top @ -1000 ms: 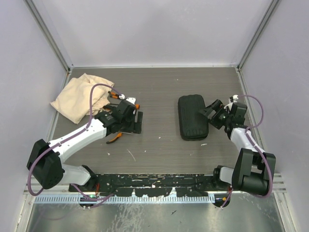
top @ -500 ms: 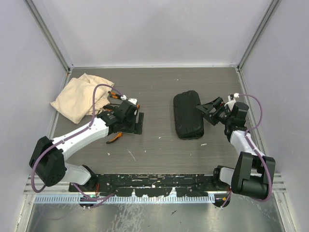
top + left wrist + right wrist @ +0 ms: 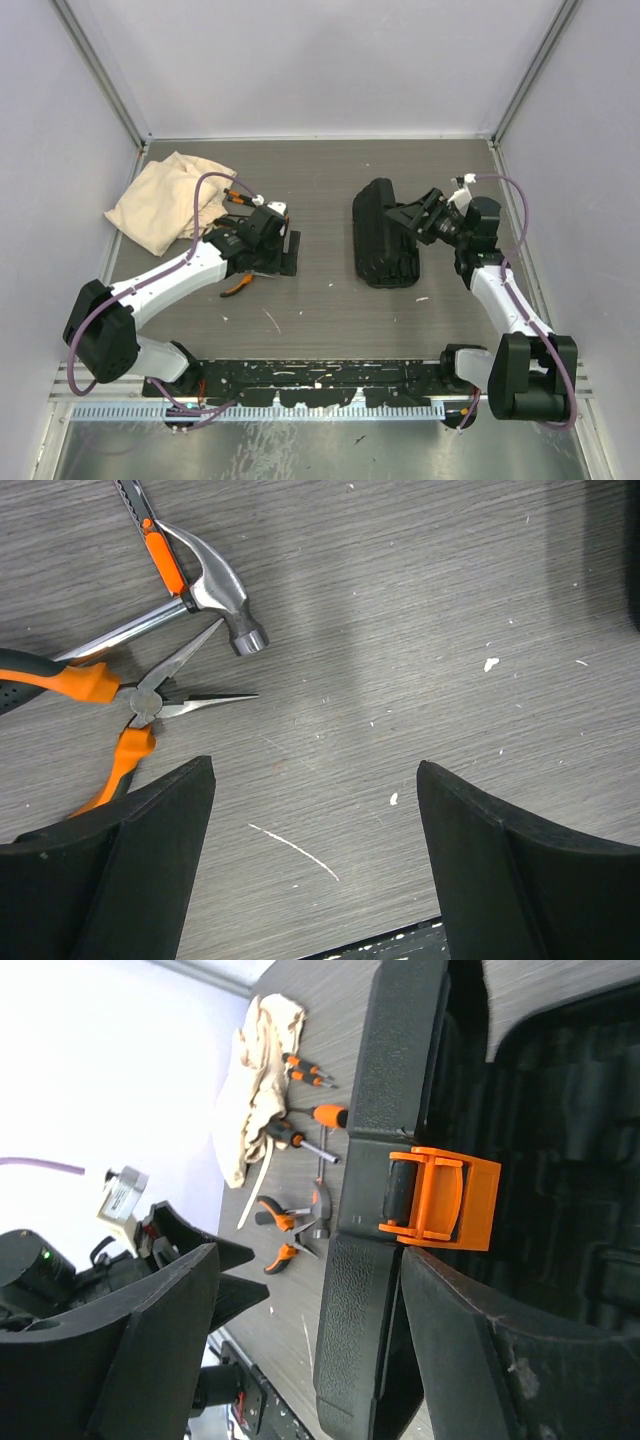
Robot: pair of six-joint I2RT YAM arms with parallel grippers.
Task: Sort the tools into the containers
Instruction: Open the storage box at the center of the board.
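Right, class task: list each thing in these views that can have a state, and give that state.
black case: partly open, lid raised.
orange latch: unfastened.
pliers: jaws apart, lying on the table.
hammer: lying on the table.
screwdrivers: loose beside the cloth bag.
cloth bag: crumpled, lying flat.
left end effector: open, empty.
right end effector: open, straddling the lid's rim.

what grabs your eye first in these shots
The black moulded plastic tool case with an orange latch stands partly open right of centre, at the right end effector. Left of centre, orange-handled needle-nose pliers and a steel claw hammer lie by the open left end effector.
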